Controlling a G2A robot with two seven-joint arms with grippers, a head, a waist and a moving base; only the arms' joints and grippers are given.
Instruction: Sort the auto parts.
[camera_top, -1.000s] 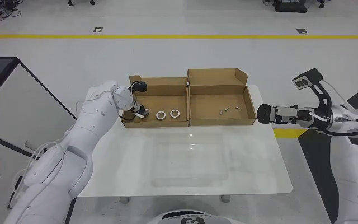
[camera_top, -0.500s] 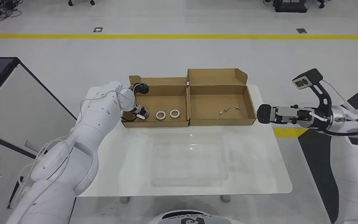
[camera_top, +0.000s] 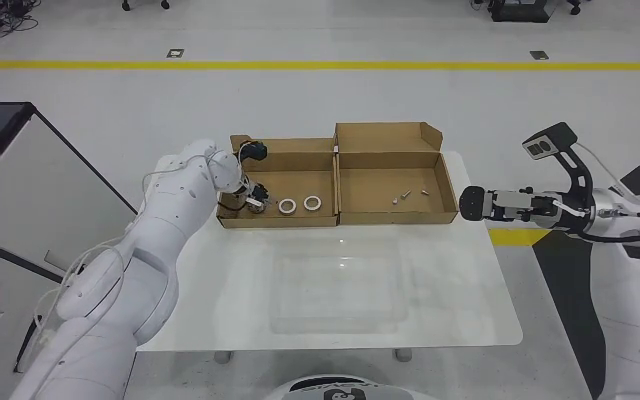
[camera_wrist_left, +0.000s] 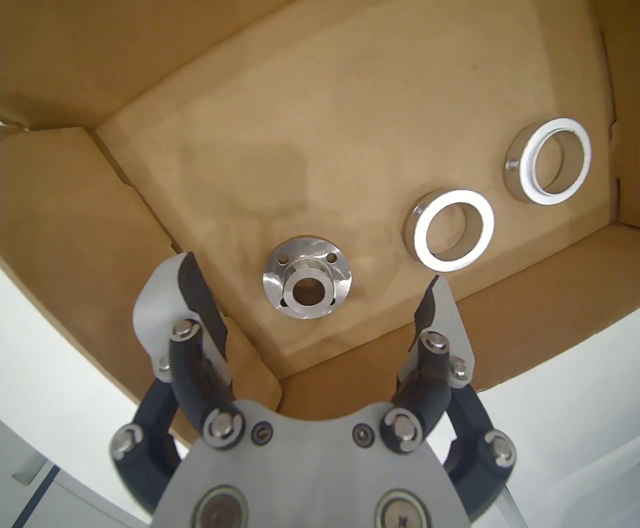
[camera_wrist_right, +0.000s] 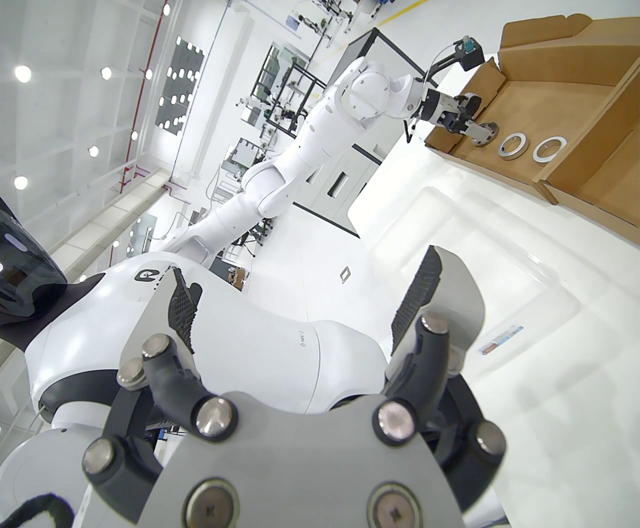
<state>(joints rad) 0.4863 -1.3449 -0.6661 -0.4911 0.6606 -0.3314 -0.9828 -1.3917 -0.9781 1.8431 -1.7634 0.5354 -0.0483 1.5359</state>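
A left cardboard box (camera_top: 300, 155) holds a silver flanged hub (camera_wrist_left: 306, 284) and two silver rings (camera_wrist_left: 454, 230) (camera_wrist_left: 554, 161). My left gripper (camera_wrist_left: 310, 280) hangs open just above the hub, one finger on each side, touching nothing. From above, the left gripper (camera_top: 256, 195) is at the box's left end, with the rings (camera_top: 287, 205) (camera_top: 312, 203) beside it. The right box (camera_top: 390, 160) holds small screws (camera_top: 401, 197). My right gripper (camera_wrist_right: 305, 280) is open and empty, and sits off the table's right edge (camera_top: 468, 203).
A clear plastic tray (camera_top: 340, 290) lies on the white table (camera_top: 230, 290) in front of the boxes. The two boxes stand side by side along the table's far edge. The right wrist view shows the left arm (camera_wrist_right: 370, 95) over the left box.
The left wrist has shifted slightly over the left end of the box, staying above the hub. The right arm has not moved.
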